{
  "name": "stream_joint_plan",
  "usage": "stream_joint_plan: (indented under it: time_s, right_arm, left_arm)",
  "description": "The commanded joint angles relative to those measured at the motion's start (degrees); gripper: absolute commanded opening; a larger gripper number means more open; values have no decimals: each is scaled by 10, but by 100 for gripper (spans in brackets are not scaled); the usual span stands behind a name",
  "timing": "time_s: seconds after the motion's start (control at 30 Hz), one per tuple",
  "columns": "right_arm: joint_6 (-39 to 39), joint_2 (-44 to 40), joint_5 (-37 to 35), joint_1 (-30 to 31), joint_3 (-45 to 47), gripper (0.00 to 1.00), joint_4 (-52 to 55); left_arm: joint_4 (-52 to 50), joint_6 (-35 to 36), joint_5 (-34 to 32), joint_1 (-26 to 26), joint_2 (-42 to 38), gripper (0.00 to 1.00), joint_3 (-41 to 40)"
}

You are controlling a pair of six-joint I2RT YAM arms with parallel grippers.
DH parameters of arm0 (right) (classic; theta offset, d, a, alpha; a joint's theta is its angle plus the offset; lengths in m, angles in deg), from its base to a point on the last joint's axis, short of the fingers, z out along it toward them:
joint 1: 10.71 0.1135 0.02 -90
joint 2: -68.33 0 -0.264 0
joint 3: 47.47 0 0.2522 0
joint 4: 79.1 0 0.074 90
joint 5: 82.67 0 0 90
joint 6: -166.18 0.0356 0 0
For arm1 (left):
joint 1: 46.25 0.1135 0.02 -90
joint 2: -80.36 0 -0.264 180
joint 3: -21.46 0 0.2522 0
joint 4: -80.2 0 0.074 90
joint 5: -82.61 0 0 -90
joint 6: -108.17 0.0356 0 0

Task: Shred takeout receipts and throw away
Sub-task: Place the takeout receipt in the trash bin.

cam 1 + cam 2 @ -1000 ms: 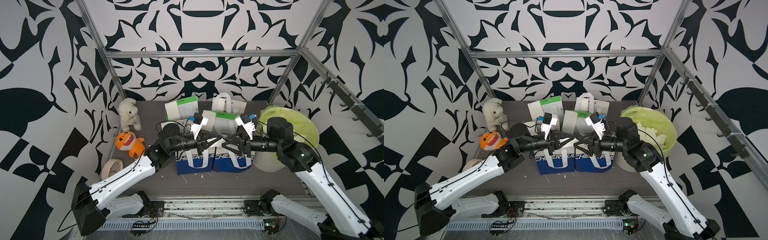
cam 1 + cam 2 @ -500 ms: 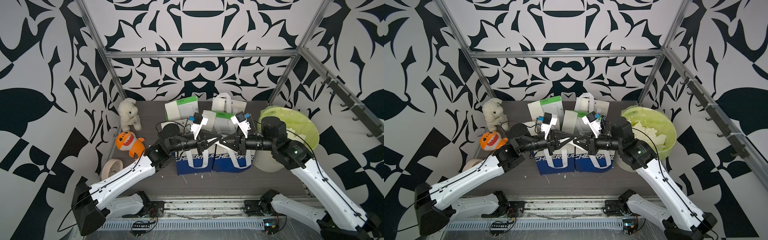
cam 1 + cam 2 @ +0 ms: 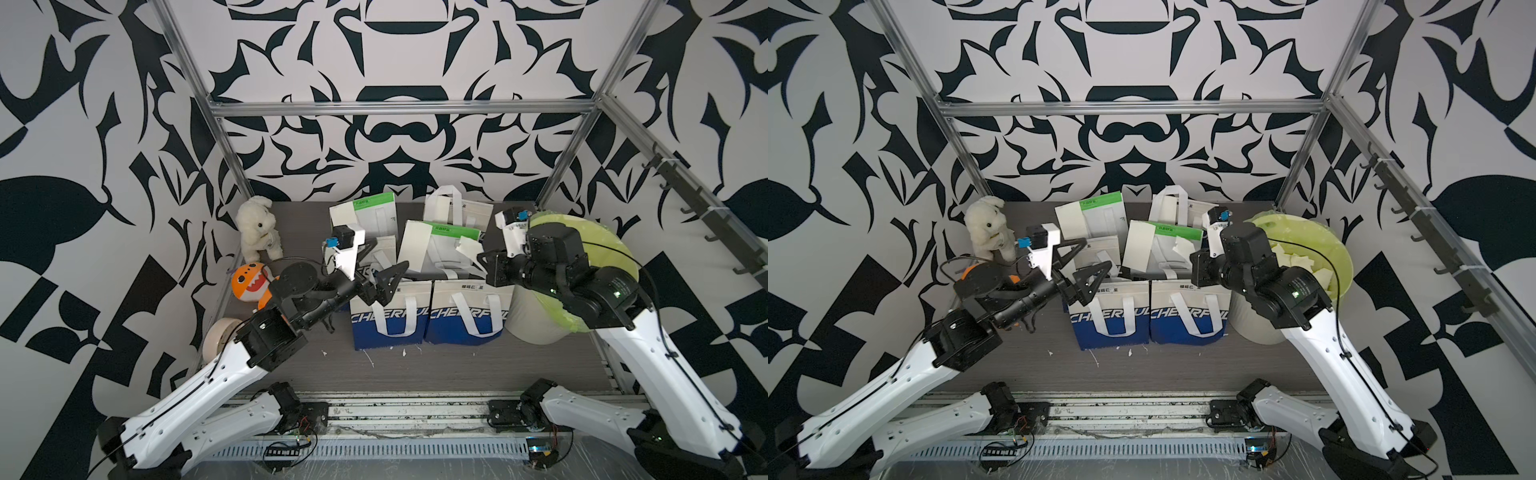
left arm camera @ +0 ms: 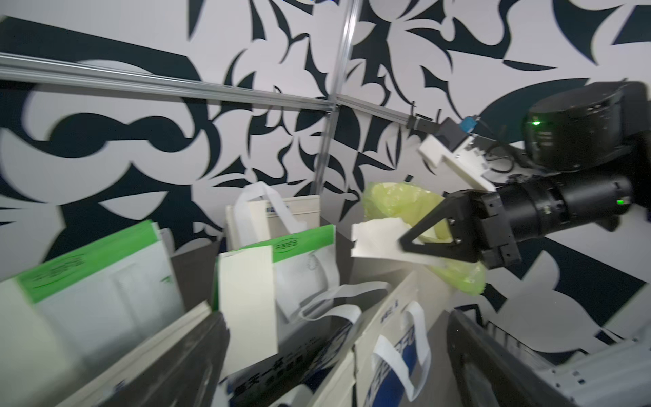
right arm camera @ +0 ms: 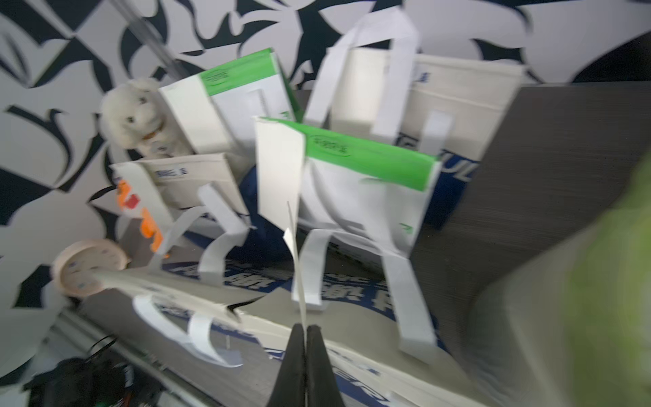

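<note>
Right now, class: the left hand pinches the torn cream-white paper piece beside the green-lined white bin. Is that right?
No. The right hand pinches the torn cream-white paper piece beside the green-lined white bin; the left wrist view shows it. The left hand is open.

The dark grey wood-grain table [image 3: 457,370] bears blue-and-cream tote bags [image 3: 365,332] below the left end effector [image 3: 388,254] and the right end effector [image 3: 481,258], a white bin with yellow-green liner [image 3: 536,322] near the right one, and small white scraps [image 3: 370,358].

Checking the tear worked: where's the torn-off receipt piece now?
Left wrist view: the torn receipt piece is pinched in the right claw, beside the green-lined bin.
</note>
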Motion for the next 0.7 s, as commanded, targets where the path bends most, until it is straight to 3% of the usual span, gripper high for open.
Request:
stream_joint_plan:
  time_s: [0.0, 0.13, 0.33, 0.5, 0.63, 0.67]
  right_arm:
    - [9, 0, -179, -24, -68, 0, 117]
    - [-28, 13, -219, -104, -107, 0, 179]
    - [-98, 30, -157, -243, -115, 0, 187]
    - [-111, 54, -106, -257, -100, 3, 181]
    - [-107, 56, -81, -257, -100, 59, 181]
    - [-107, 57, -75, -258, -101, 67, 182]
  left_arm:
    - [-122, 56, -110, -1, -32, 99, 8]
    - [-184, 74, -120, -1, -68, 99, 4]
    - [-193, 72, -128, -1, -106, 99, -24]
    - [-197, 73, -138, -1, -119, 99, -32]
    - [-216, 79, -140, -1, -121, 99, -28]
    - [-220, 81, -143, -1, -122, 99, -28]
